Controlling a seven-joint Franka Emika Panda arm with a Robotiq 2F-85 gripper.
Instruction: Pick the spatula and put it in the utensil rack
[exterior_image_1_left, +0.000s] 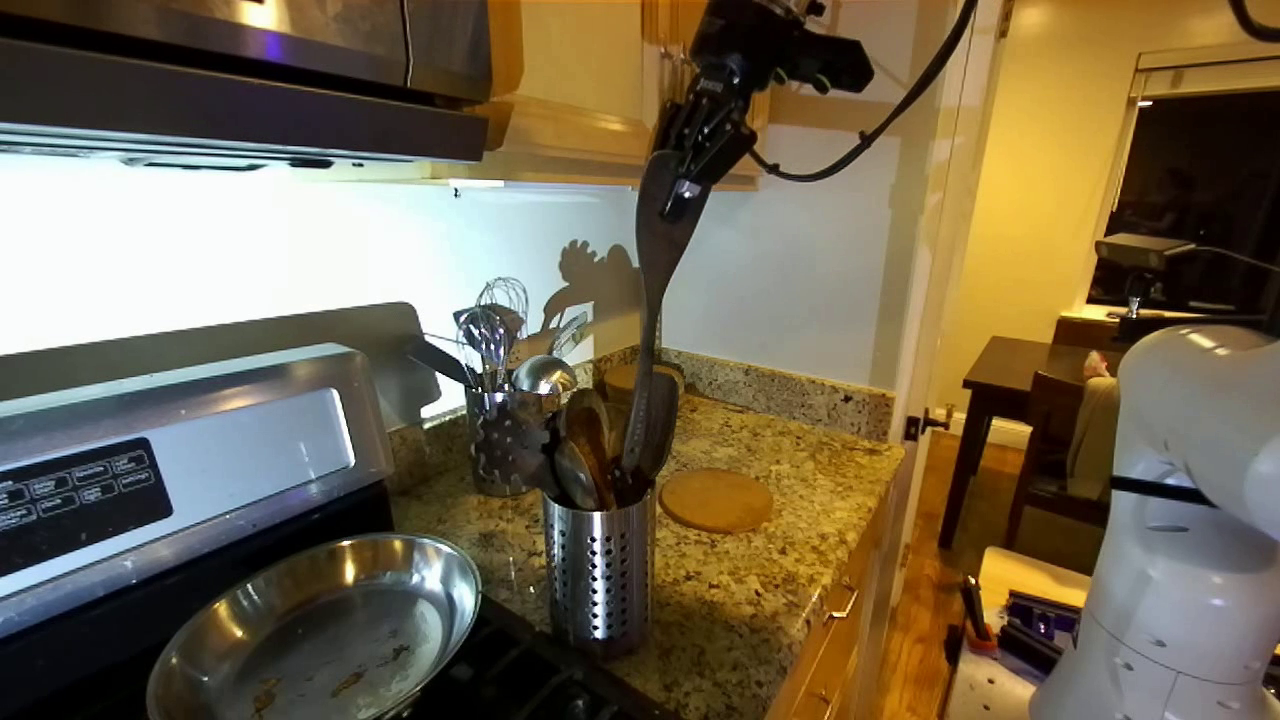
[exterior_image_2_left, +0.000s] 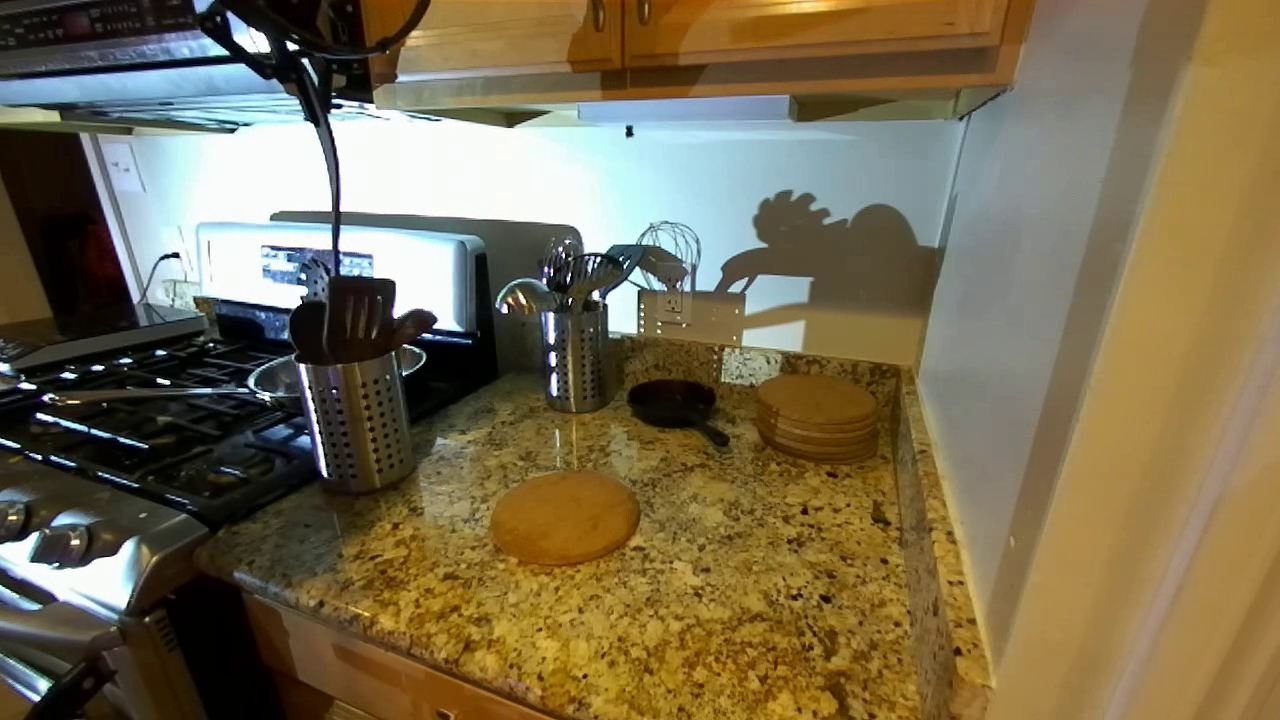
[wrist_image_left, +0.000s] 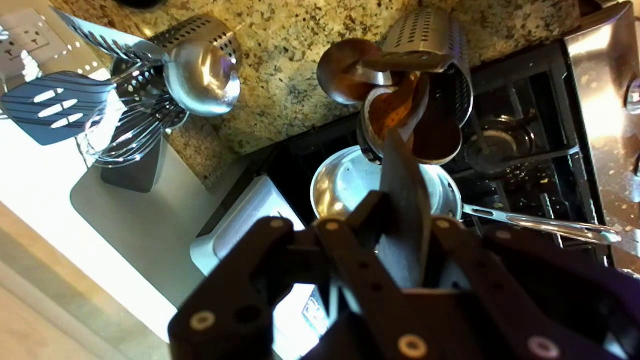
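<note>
At the left, in an exterior view, stands the stove (exterior_image_1_left: 265, 438), a dark keypad (exterior_image_1_left: 80, 505) on its raised back. The pan (exterior_image_1_left: 330, 632) sits on the stove with brown stains on its base; in the wrist view its handle runs off to the right. Next, the rear holder (exterior_image_1_left: 496, 455), silver and perforated, carries a whisk (exterior_image_1_left: 486, 333) and a ladle (exterior_image_1_left: 545, 374). Closer to the camera, the rack (exterior_image_1_left: 600, 590) stands upright on the counter (exterior_image_1_left: 810, 485), just beside the stove, crowded with a brown spoon (wrist_image_left: 345, 67), a slotted turner (exterior_image_2_left: 355, 348) and more. The spatula (exterior_image_1_left: 657, 268) is over the rack, slightly tilted, oval head uppermost and slim handle pointing down. Its lower end overlaps what stands in the rack, and I cannot tell whether it lies below the rim. The gripper (exterior_image_1_left: 677, 176), above, holds the spatula by the head; the wrist view shows a finger against each side. To the right of the rack, apart from it, the disc (exterior_image_1_left: 717, 500) lies flat. Farther right in an exterior view come a black skillet (exterior_image_2_left: 672, 403) and a stack of discs (exterior_image_2_left: 817, 418) in the corner. At the far right are a door (exterior_image_1_left: 938, 280), a dark table (exterior_image_1_left: 1010, 367) and the white arm (exterior_image_1_left: 1160, 540).
</note>
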